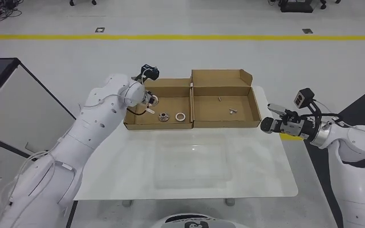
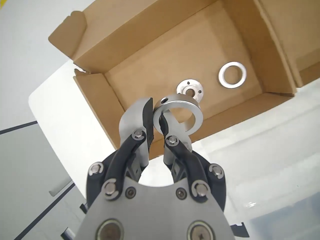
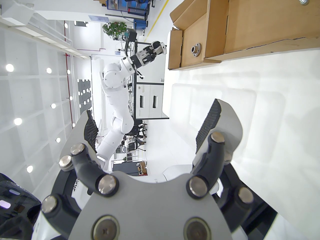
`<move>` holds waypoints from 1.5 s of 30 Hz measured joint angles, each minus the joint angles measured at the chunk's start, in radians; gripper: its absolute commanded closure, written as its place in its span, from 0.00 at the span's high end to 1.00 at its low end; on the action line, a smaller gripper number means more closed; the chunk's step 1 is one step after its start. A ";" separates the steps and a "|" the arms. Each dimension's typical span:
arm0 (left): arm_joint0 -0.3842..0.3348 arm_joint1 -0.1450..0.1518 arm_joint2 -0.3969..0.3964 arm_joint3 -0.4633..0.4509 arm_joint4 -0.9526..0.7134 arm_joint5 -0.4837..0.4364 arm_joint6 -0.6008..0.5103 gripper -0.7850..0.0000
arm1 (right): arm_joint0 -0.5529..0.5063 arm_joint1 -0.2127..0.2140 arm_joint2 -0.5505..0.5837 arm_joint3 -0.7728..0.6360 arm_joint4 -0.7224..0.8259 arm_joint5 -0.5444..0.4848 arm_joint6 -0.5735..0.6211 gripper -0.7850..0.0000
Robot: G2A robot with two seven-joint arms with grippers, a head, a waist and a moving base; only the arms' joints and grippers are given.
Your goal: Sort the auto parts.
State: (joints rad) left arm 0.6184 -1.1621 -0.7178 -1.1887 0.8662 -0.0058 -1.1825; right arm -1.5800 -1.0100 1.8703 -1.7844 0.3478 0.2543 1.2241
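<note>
Left claw [image 2: 155, 117] pinches ring [image 2: 175, 102] rim over left box [image 2: 160, 33]; right claw [image 3: 152, 116] gaping

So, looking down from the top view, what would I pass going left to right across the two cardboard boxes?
Left gripper clamping a silver metal collar → round silver flanged hub → flat silver washer ring → small silver bolt → grey T-shaped metal piece → right gripper, open.

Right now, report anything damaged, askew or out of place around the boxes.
The left box has a torn flap edge at one corner; the right box shows a jagged crease along its front wall. The left tool grips a metal ring.
</note>
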 measured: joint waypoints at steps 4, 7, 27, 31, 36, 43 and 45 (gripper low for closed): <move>-0.018 -0.022 0.038 0.079 0.009 0.000 -0.013 0.00 | 0.000 0.000 0.000 0.000 0.000 0.000 0.000 1.00; -0.023 -0.034 0.055 0.135 0.016 -0.004 -0.007 0.00 | 0.000 0.000 0.000 0.000 0.000 0.000 0.000 1.00; -0.070 -0.123 0.134 0.402 0.046 -0.053 0.053 0.00 | 0.000 0.000 0.000 0.000 0.000 0.000 0.000 1.00; -0.079 -0.143 0.148 0.440 0.042 -0.064 0.057 0.00 | 0.000 0.000 0.000 0.000 0.000 0.000 0.000 1.00; -0.090 -0.167 0.162 0.492 0.043 -0.080 0.065 0.00 | 0.000 0.000 0.000 0.000 0.000 0.000 0.000 1.00; -0.099 -0.199 0.173 0.561 0.028 -0.103 0.066 0.00 | 0.000 0.000 0.000 0.000 0.000 0.000 0.000 1.00; -0.102 -0.207 0.176 0.583 0.023 -0.112 0.067 0.00 | 0.000 0.000 0.000 0.000 0.000 0.000 0.000 1.00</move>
State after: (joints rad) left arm 0.5161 -1.3695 -0.5422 -0.6057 0.8896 -0.1174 -1.1158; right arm -1.5800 -1.0100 1.8703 -1.7844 0.3478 0.2543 1.2241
